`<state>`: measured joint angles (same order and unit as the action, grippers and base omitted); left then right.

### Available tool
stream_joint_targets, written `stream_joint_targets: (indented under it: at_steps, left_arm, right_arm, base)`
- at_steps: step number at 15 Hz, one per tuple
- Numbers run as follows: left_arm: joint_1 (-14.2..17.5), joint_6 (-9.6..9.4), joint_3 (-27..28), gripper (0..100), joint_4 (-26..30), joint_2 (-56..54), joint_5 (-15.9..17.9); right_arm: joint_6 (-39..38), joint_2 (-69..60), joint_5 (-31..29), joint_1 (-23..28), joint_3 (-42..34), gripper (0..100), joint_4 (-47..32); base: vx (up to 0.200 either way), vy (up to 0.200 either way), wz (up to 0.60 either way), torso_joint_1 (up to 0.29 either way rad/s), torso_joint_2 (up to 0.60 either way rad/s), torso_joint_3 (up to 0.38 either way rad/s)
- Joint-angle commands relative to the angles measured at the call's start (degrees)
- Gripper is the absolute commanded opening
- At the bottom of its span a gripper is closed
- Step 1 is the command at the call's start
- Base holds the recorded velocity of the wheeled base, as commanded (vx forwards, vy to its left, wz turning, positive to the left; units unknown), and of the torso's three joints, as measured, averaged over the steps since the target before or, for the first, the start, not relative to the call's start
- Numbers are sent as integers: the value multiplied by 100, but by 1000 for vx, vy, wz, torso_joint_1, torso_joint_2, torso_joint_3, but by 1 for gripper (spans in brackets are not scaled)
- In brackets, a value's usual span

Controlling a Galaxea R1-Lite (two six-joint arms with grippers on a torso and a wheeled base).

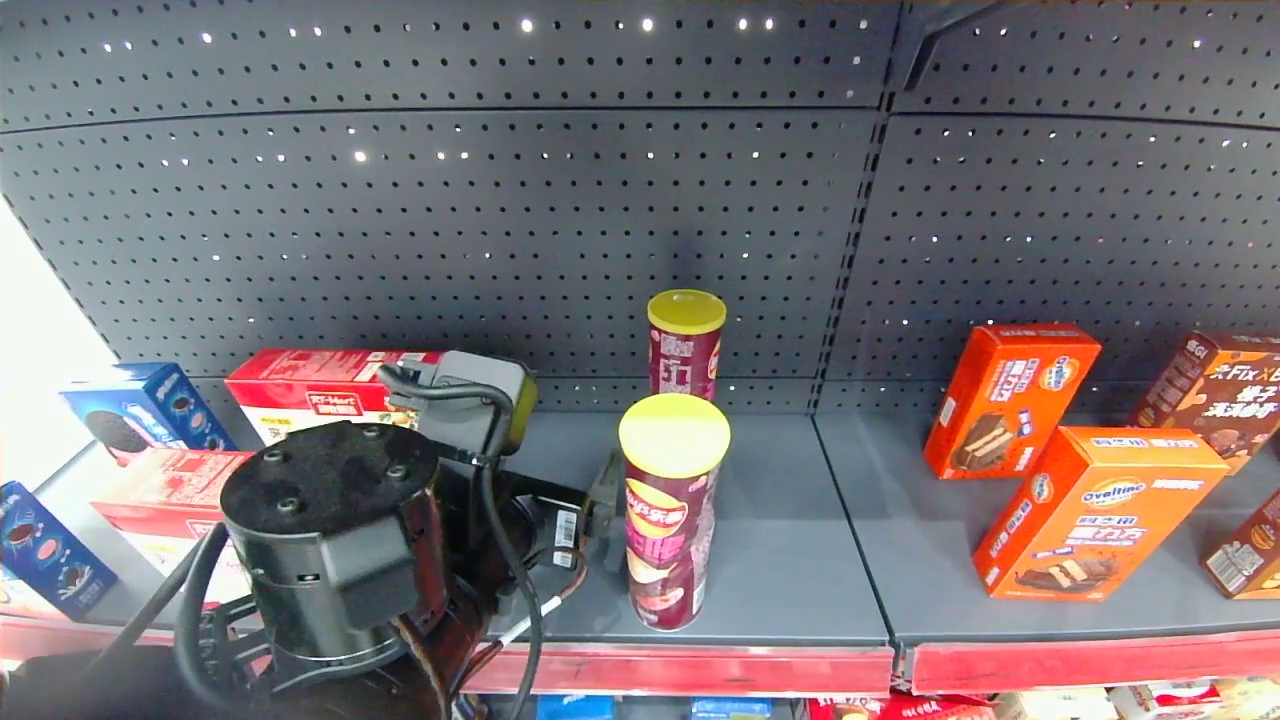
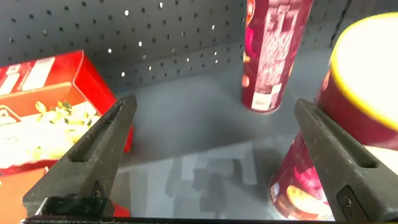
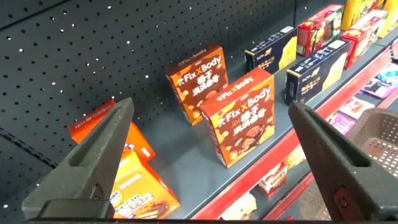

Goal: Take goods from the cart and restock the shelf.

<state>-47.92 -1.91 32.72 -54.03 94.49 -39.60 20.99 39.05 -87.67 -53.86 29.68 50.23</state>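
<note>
At the shelf point(image 1: 780, 540) front, left gripper point(image 2: 214, 109) spread wide just beside the near chip can point(image 1: 670, 510), upright by the edge; second chip can point(image 1: 685, 340) upright behind it, near the back panel point(image 1: 500, 250); right gripper point(image 3: 211, 107) spread, facing brown boxes point(image 3: 239, 118).

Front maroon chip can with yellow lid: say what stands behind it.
A second maroon yellow-lidded can, upright near the grey pegboard. The front can covers its base in the head view.
</note>
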Motion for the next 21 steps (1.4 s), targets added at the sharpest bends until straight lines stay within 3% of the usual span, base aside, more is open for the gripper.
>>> stream_joint_targets:
  at_steps: [1,7,21]
  left_arm:
    - [11,24,-328,100,-2,-115,-48]
    - [2,16,-1083,100,165,-212,-31]
    - [-95,-28,-1022,100,191,896,-31]
  right_arm:
    - [1,15,-180,-11,-6,100,5]
    - [1,24,-180,-11,20,100,5]
    - [19,-99,-171,-2,46,100,14]
  base:
    - [0,0,0,0,0,0]
    - [0,0,0,0,0,0]
    - [0,0,0,0,0,0]
